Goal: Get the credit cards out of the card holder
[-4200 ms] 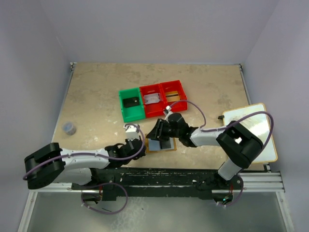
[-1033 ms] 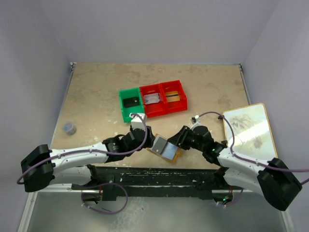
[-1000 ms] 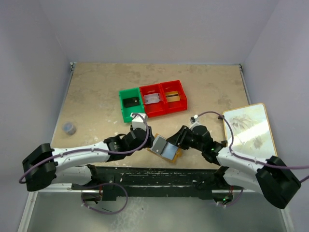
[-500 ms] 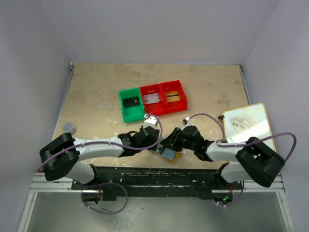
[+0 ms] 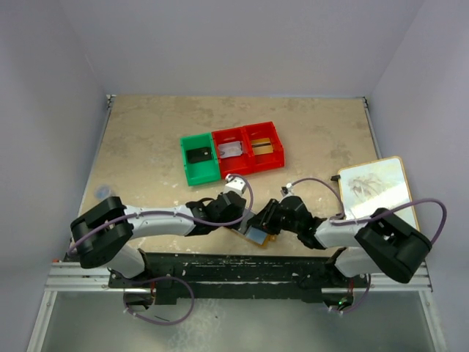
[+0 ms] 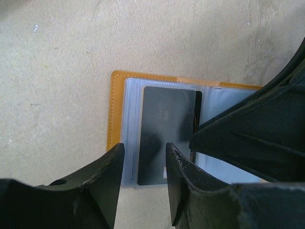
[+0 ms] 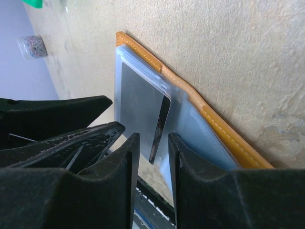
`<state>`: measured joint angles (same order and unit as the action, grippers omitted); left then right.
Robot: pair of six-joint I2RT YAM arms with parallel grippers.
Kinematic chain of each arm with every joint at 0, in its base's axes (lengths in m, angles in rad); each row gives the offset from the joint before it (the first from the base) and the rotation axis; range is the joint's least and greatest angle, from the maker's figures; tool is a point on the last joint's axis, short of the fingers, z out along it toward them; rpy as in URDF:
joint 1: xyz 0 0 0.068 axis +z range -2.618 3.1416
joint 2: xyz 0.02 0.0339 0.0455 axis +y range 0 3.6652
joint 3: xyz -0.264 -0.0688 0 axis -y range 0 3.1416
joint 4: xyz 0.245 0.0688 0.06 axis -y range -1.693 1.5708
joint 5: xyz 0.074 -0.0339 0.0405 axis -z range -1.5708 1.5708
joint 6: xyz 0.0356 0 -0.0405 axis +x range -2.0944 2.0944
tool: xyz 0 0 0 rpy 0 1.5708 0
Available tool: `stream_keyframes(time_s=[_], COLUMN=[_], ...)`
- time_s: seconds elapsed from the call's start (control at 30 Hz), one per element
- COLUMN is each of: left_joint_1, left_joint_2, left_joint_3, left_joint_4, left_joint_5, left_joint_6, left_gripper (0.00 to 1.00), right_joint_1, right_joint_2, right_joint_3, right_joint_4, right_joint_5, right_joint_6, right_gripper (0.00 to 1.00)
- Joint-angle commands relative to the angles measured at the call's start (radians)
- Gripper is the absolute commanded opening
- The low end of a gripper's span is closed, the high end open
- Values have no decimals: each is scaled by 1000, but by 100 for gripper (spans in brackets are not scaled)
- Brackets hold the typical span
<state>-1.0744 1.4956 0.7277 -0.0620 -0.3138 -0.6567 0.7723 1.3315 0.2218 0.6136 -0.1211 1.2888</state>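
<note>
**Top view:** The holder [image 5: 256, 235] lies low in the centre of the frame, at the near edge of the desk [image 5: 146, 139]. The left end effector [image 5: 236, 218] and the right end effector [image 5: 265, 218] crowd over it from either side. A second ago the arms stood farther apart and the holder looked much the same. It looks flat, so its pocket is open to a pull.

**Left wrist:** The left end effector [image 6: 143, 155] is partly open and grips nothing. It is poised over a black card [image 6: 167, 124] that is still in the holder's [image 6: 116, 109] clear pocket. The right end effector [image 6: 248, 133] enters from the right of the frame, its tip at the card's right edge.

**Right wrist:** The right end effector [image 7: 151, 143] has its jaws parted. The card's [image 7: 138, 95] dark edge runs into the gap between them, and no clamp on it shows. The holder [image 7: 143, 52] lies open, and this card is not yet out.
</note>
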Motion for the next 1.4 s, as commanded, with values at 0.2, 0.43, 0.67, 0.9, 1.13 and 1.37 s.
stream_keyframes(time_s=[0.2,0.43,0.67,0.9,1.13,1.37], left_joint_1=[3,2,2,3,2,2], left_joint_2=[53,58,81,139,145,112], left_joint_3=[54,24,5,1,-25,-55], left_joint_4=[-7,-4,-32,-23,-13,-5], left_joint_5=[46,38,-38,-30,-54,-52], left_joint_6=[38,11,-42,-67,-91,-103], left_gripper=[26,17,12,9,9,8], right_joint_1=[4,4,4,-2,-5,-13], right_joint_2=[69,121,137,59,-50,-38], right_joint_3=[-26,-45,-58,-97,-107,-114], right_joint_4=[174,270,323,273,150,137], right_joint_5=[2,-27,-63,-60,-30,-58], right_joint_6=[-20,3,7,32,42,36], right_gripper=[25,9,0,0,0,0])
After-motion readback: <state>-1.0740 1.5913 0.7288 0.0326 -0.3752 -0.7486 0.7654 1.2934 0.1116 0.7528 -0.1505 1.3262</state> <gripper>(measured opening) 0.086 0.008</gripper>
